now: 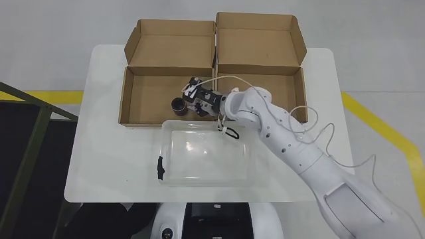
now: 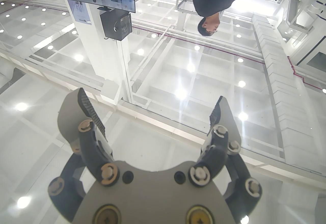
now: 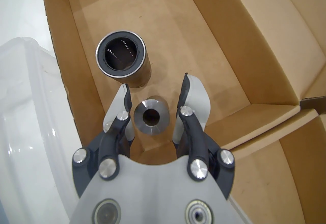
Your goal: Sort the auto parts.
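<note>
The right end effector hangs low inside the left box, fingers spread to either side of a small steel bushing with a gap on each side. The bushing stands upright on the box floor, just beside a larger bearing, also upright. The clear bin on the bench looks empty, so this is likely a set-down of the last part rather than a pickup, though I cannot be sure. If so, the next move calls for a straight lift out, touching neither of the 2 parts. The left end effector points upward, spread and holding nothing.
</note>
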Available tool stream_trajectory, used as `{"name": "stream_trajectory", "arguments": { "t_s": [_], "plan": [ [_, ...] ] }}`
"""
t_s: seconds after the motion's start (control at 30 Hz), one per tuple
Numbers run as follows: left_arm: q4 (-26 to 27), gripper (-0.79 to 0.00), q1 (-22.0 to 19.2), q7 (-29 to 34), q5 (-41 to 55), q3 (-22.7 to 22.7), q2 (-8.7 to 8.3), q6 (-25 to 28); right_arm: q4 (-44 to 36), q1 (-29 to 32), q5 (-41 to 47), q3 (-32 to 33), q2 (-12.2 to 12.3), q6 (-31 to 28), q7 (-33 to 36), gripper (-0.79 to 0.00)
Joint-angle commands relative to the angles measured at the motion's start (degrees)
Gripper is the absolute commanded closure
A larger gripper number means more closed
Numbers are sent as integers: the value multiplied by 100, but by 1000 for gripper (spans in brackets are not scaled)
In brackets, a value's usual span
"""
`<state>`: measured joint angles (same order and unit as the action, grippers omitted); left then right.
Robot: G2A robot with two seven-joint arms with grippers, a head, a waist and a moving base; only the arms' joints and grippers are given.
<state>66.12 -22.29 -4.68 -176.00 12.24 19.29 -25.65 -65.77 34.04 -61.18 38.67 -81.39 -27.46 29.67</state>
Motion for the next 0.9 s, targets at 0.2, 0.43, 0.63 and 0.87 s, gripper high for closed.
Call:
{"name": "stream_trajectory", "arguments": {
  "t_s": [0.2, 0.43, 0.63, 0.87],
  "plan": [
    [0, -785, 0, 0, 0, 0, 0, 0, -485, 103, -187, 236, 63, -71, -27, -360],
    [0, -785, 0, 0, 0, 0, 0, 0, -1493, 503, -427, 716, 259, -197, 148, -379],
    [0, -785, 0, 0, 0, 0, 0, 0, -2332, 1005, -514, 1239, 444, -451, 88, -443],
    [0, -785, 0, 0, 0, 0, 0, 0, -3274, 1781, -793, 2050, 693, -944, -538, -597]
  ]
}}
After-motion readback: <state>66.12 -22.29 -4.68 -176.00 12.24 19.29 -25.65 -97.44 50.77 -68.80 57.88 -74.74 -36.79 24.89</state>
